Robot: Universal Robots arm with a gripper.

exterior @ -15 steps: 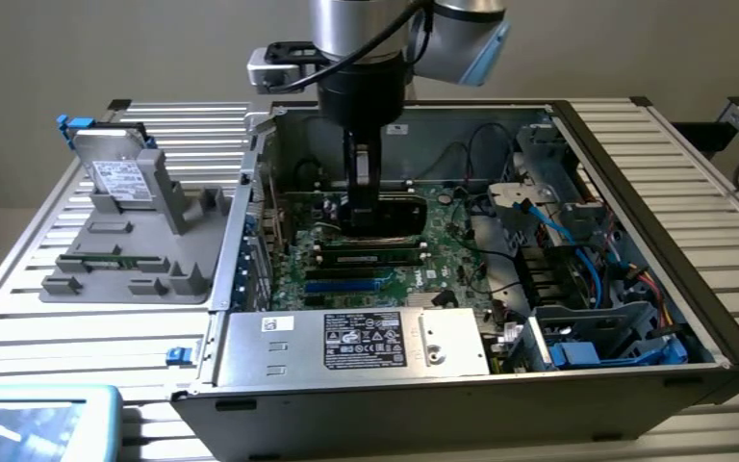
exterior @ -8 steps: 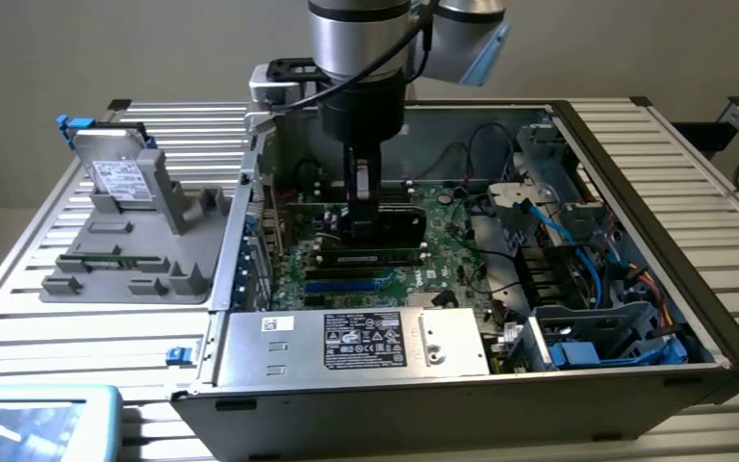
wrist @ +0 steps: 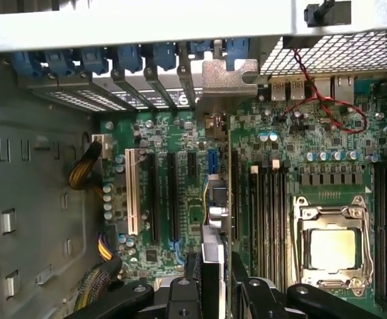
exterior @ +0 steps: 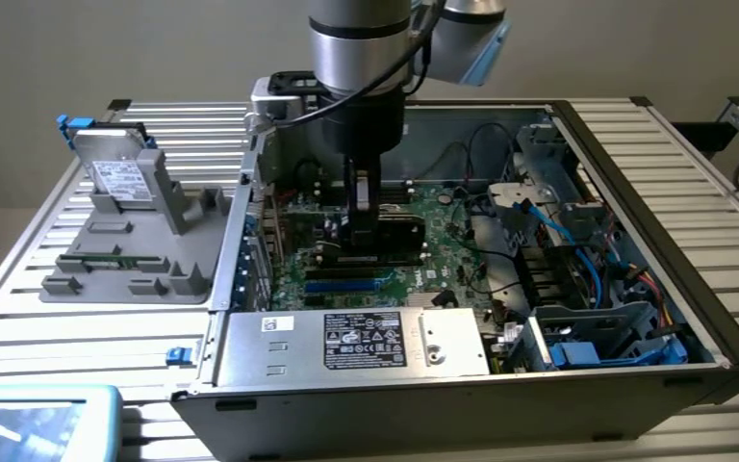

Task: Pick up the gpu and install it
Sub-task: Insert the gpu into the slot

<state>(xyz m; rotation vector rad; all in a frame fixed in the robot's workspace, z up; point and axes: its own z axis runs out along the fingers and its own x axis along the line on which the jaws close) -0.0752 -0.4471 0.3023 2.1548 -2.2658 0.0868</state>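
gpu [wrist: 214, 206] stands edge-on, clamped in the tool [wrist: 216, 286], its long axis parallel to the motherboard slots [wrist: 172, 196], seemingly directly above one, bracket toward the case rear wall [wrist: 147, 26]

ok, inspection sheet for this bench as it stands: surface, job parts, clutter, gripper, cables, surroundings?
surface: slatted metal table bearing an open PC case.
job's things: gpu edge-on over the motherboard slots; cannot tell whether it is seated.
clutter: grey fixture at the exterior view's left, with a hard drive and memory stick.
grippers: gripper inside the case, shut on the gpu.
cables: blue cables; red-black wire; yellow-black bundle.
surroundings: blue-edged object at the table's near corner.
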